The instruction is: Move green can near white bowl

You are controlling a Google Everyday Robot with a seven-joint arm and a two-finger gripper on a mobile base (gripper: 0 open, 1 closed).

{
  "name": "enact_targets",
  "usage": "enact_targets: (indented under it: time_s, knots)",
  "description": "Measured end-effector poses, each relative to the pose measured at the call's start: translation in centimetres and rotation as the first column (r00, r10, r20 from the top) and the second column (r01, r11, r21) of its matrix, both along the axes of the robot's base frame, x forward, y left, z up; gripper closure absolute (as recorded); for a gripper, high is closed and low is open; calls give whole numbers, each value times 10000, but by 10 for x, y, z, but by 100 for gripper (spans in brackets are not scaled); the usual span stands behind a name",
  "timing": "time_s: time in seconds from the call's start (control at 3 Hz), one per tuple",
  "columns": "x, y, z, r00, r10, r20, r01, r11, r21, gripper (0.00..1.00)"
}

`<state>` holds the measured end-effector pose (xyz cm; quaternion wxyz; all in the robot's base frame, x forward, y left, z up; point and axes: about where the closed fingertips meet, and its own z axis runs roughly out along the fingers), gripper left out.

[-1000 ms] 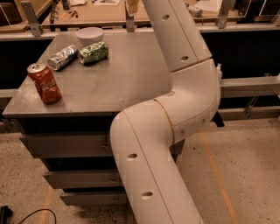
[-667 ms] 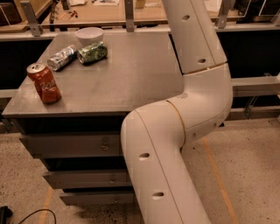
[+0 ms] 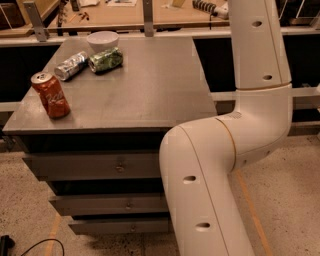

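The green can (image 3: 105,60) lies on its side left of centre near the back of the grey table (image 3: 150,90), just in front of the white bowl (image 3: 102,40) and almost touching it. My white arm (image 3: 250,100) bends up from the lower middle and leaves the frame at the top right. A dark ribbed piece with a white end at the top edge, beside the arm, is a thing lying on the back bench, well right of the can and bowl. My gripper is out of view.
A silver-and-blue can (image 3: 71,65) lies on its side left of the green can. A red cola can (image 3: 50,94) stands upright near the table's front left corner. Drawers (image 3: 100,165) sit under the table top. A wooden bench with rails (image 3: 150,15) runs behind.
My arm has swung to the right, away from the table's top. The cans and the bowl have not moved.
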<state>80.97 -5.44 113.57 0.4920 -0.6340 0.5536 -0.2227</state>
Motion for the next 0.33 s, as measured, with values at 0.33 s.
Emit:
enact_targets:
  time_s: [0.33]
  knots:
    - [0,-1,-2,10000,-24,-78,24,10000,9,0]
